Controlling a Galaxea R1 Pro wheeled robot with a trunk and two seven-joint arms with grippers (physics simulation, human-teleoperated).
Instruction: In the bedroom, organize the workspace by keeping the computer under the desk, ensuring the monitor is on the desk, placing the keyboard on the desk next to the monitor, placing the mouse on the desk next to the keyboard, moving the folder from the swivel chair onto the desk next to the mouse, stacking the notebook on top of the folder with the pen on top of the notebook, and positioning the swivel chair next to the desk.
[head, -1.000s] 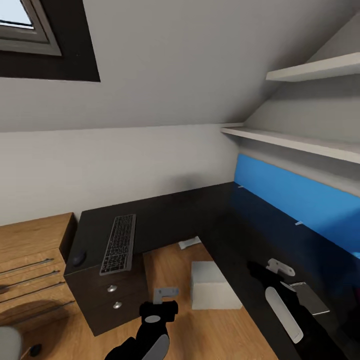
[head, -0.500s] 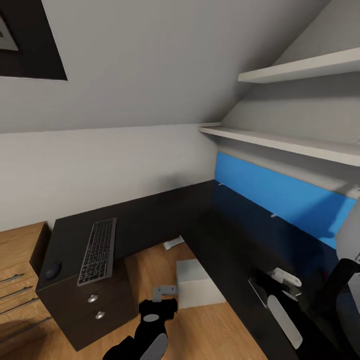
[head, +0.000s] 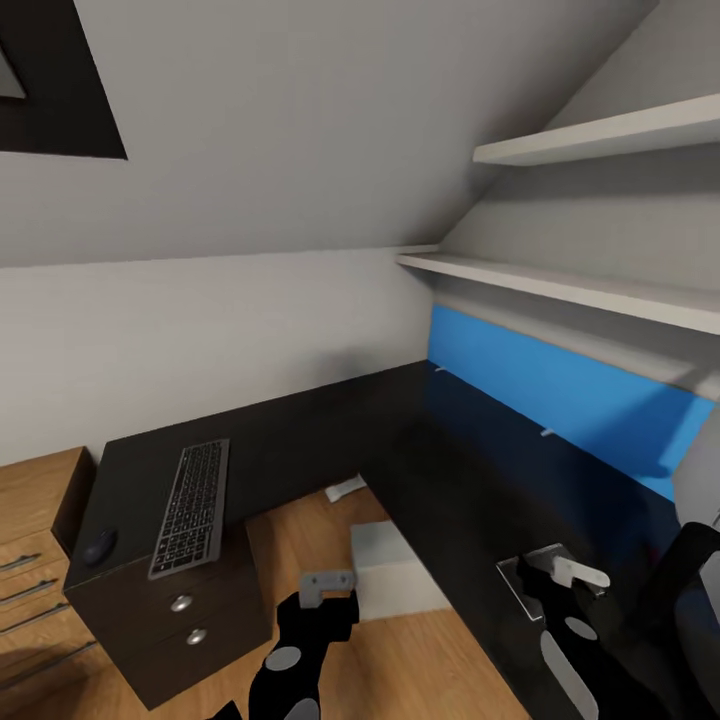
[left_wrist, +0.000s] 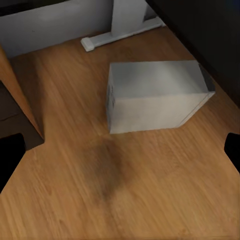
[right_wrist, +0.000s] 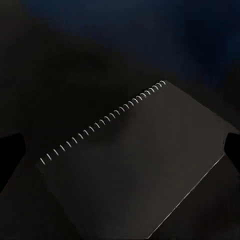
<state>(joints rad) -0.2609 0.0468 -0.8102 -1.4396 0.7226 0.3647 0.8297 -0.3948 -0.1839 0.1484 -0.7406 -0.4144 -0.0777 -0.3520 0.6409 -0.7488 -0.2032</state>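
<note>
A sloped-ceiling bedroom corner holds the L-shaped black desk (head: 330, 430) with its blue back panel. The keyboard (head: 190, 508) lies on the short wing, a dark mouse (head: 98, 546) just beside it, likely parked there for the layout. The computer (head: 395, 582) stands on the wood floor under the desk. The left gripper (head: 327, 590) hangs above that floor, its fingers apart, with the computer ahead of the fingertips (left_wrist: 234, 147). The right wrist view shows a dark spiral-bound notebook (right_wrist: 135, 165) flat on the desk beneath the right gripper (head: 560, 572), fingers spread, nothing held
</note>
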